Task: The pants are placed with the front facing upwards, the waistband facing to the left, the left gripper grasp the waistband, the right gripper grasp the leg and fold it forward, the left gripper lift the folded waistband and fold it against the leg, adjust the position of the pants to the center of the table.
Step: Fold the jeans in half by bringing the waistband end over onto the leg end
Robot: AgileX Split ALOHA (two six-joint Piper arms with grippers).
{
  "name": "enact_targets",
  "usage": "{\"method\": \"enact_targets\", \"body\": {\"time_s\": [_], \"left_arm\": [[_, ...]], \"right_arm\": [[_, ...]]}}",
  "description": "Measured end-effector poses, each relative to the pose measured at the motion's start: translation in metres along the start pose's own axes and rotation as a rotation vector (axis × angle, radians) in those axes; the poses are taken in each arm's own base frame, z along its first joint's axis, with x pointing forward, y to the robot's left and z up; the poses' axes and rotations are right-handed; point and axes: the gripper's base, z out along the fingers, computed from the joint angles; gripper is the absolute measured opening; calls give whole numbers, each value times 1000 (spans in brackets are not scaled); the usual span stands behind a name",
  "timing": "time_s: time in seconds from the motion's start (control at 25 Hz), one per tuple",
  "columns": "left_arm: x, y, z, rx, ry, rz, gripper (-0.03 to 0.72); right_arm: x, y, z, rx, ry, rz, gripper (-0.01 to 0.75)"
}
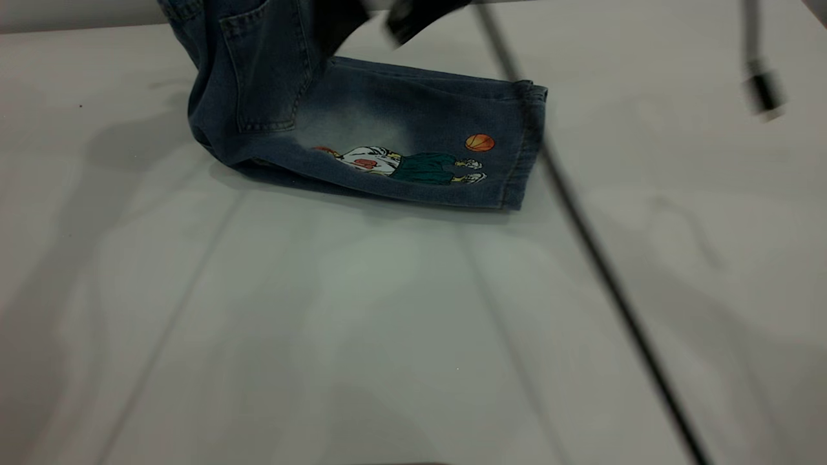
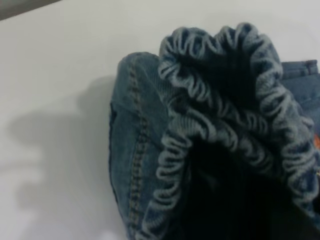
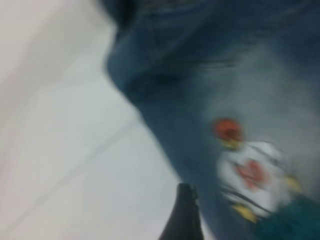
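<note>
The blue denim pants (image 1: 387,123) are folded lengthwise on the white table (image 1: 323,336). One leg (image 1: 426,110) lies flat with its cartoon print (image 1: 400,165) and orange basketball (image 1: 479,142) facing up. The waist end with a back pocket (image 1: 268,71) is raised off the table at the back left. My right gripper (image 1: 413,19) is a blurred black shape beside that raised part. In the left wrist view the ruched waistband (image 2: 225,100) fills the picture, and my left gripper is hidden in the dark below it. My right gripper (image 3: 183,210) shows in the right wrist view as a black tip over the table beside the leg's edge (image 3: 165,130).
A black cable (image 1: 601,258) runs slantwise above the table from the back centre to the front right, past the leg's cuff (image 1: 526,142). A blurred black part (image 1: 764,93) hangs at the back right. Bare tabletop lies in front of the pants.
</note>
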Motion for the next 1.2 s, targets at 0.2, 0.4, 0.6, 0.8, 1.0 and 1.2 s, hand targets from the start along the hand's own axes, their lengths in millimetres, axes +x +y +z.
{"method": "enact_targets", "body": {"time_s": [0.2, 0.4, 0.6, 0.8, 1.0, 1.2], "left_arm": [[1, -24, 9, 39, 29, 50, 70], [1, -63, 21, 93, 47, 144, 70], [5, -102, 36, 139, 66, 212, 70], [21, -127, 78, 172, 118, 243, 70], [42, -152, 120, 193, 157, 273, 83], [55, -173, 140, 216, 160, 360, 181]], "right_arm": [[-7, -52, -39, 49, -8, 93, 549], [-16, -81, -79, 96, -74, 141, 549], [-25, -96, -126, 138, -162, 173, 549], [-31, -93, -164, 154, -216, 169, 549], [-34, -82, -185, 147, -239, 149, 549], [-33, -76, -193, 130, -223, 142, 549]]}}
